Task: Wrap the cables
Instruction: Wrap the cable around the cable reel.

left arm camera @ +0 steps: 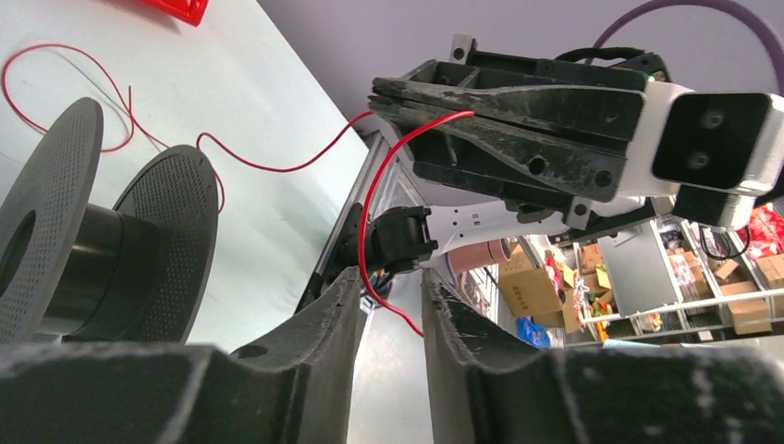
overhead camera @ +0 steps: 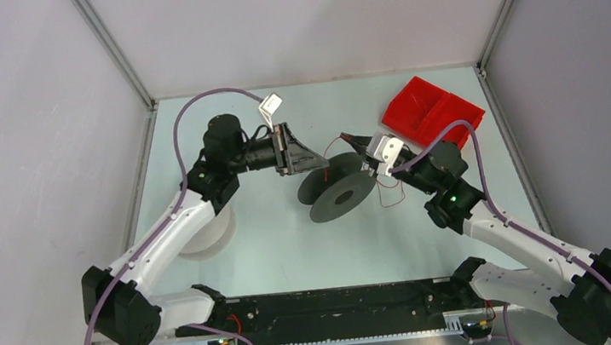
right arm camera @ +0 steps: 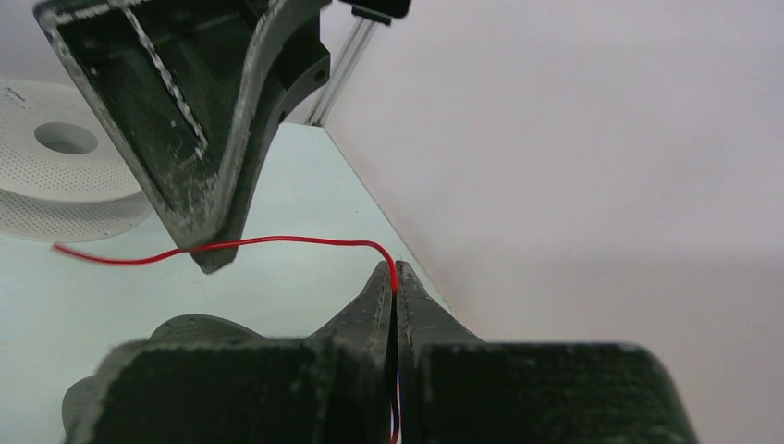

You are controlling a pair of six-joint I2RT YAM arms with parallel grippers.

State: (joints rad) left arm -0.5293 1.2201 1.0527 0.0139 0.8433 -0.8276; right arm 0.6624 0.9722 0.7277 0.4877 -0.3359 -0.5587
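- The right gripper (right arm camera: 395, 270) has its tips pressed together on the red cable (right arm camera: 277, 240).
- The left gripper (left arm camera: 390, 277) is partly apart, and the cable passes through the gap.
- The slack loops just right of the dark spool (overhead camera: 340, 193).

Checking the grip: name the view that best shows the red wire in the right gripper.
Right wrist: the red wire visibly enters the shut right gripper at its tips. Left wrist shows it from farther off; the top view shows only thin loops.
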